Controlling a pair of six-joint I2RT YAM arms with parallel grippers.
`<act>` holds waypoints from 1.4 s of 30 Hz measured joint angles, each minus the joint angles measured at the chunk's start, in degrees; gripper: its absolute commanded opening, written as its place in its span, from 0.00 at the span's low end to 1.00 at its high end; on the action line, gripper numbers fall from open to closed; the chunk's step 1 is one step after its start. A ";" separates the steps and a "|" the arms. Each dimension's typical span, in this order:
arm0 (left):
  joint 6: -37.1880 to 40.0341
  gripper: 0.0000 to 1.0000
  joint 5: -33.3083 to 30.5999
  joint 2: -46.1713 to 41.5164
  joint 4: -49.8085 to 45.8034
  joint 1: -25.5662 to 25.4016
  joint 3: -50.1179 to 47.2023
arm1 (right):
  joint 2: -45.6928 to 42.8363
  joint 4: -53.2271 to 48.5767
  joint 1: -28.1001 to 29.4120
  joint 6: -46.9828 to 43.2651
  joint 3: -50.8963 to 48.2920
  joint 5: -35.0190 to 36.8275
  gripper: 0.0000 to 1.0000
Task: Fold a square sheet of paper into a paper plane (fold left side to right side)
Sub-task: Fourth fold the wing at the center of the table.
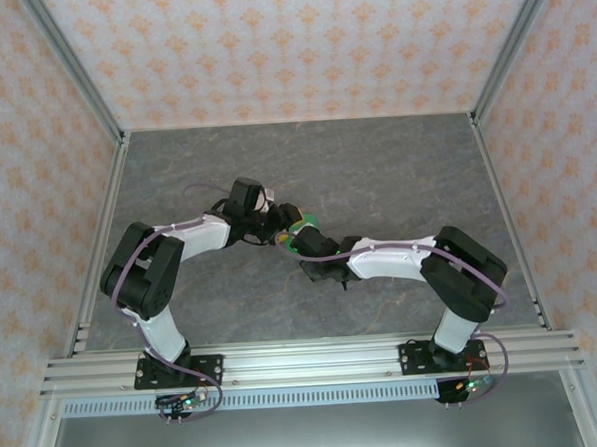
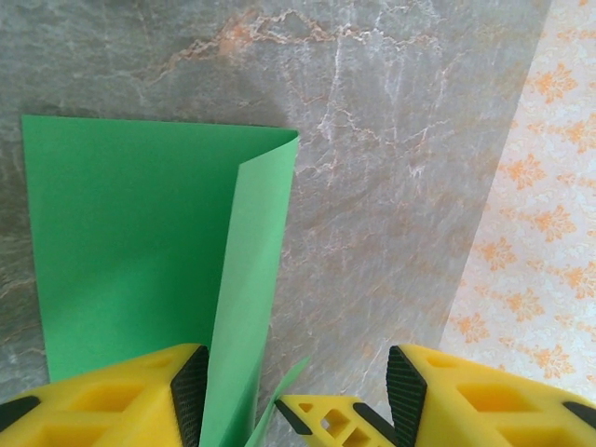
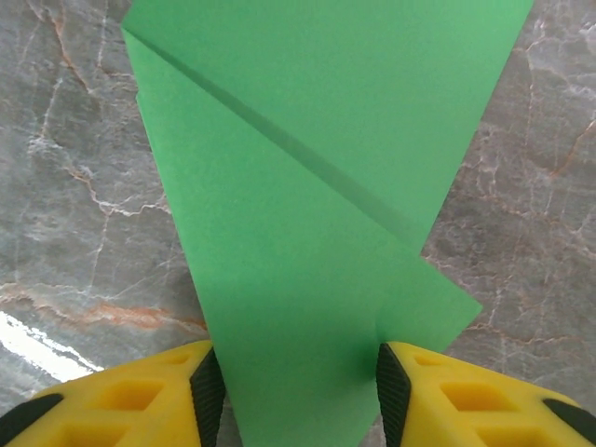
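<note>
Clearly the sheet (image 1: 297,234) sits about mid-bench (image 1: 376,169), well apart from every edge, with both claws meeting over it. In the left wrist view most of it lies flat on the bench, while 1 side stands up as a tall flap, rolled over in a soft curve rather than a crease. That flap runs down just beside 1 pad (image 2: 191,389) of the left claw (image 2: 298,377), whose jaws stand wide apart, clamping nothing. The right claw (image 3: 300,386) is likewise spread, with green paper spanning the gap between its 2 pads; I cannot tell whether they touch it. From that side a slanted edge shows 1 layer lying over another.

My reading is that the left-to-right fold is partway: the flap is up but not laid down or pressed.

The paper looks thin, light and floppy. It will likely bend under its own weight, slide on the smooth bench, and spring back from any fold not pressed hard. It would also take stray creases easily, so a hard pinch mid-sheet could mar it. The best hold is probably the free edge of the flap, near a corner, pinched lightly. The other claw could pin the flat part near the fold line so the sheet does not skate.
</note>
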 measured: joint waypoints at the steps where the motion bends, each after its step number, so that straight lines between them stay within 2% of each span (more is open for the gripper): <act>1: -0.02 0.55 0.00 -0.11 -0.02 0.00 0.07 | 0.07 0.11 0.00 0.02 0.00 0.28 0.43; 14: 1.79 0.59 -0.33 -3.98 -4.00 0.07 0.70 | 1.09 0.11 0.00 0.04 0.11 0.66 0.17; 21: 4.61 0.65 -1.57 -9.92 -8.92 2.54 0.68 | 1.38 0.20 -0.02 0.52 0.11 -0.42 0.11; 26: 6.64 0.67 -3.15 -16.04 -11.19 5.81 -0.70 | 1.36 1.46 -1.46 2.25 0.09 -5.31 0.10; 29: 7.32 0.64 -3.30 -17.38 -11.85 6.03 -1.88 | 1.36 2.29 -3.19 3.30 0.09 -9.18 0.10; 32: 7.58 0.57 -3.28 -17.40 -11.69 6.01 -4.42 | 0.98 3.56 -5.22 4.52 -0.31 -13.64 0.10; 37: 7.06 0.39 -2.99 -13.88 -10.40 3.96 -6.71 | -0.04 5.33 -7.80 6.19 -1.70 -19.15 0.10; 42: 6.23 0.37 -2.58 -7.63 -7.43 0.48 -6.67 | -0.07 6.49 -8.17 6.84 -2.47 -21.05 0.10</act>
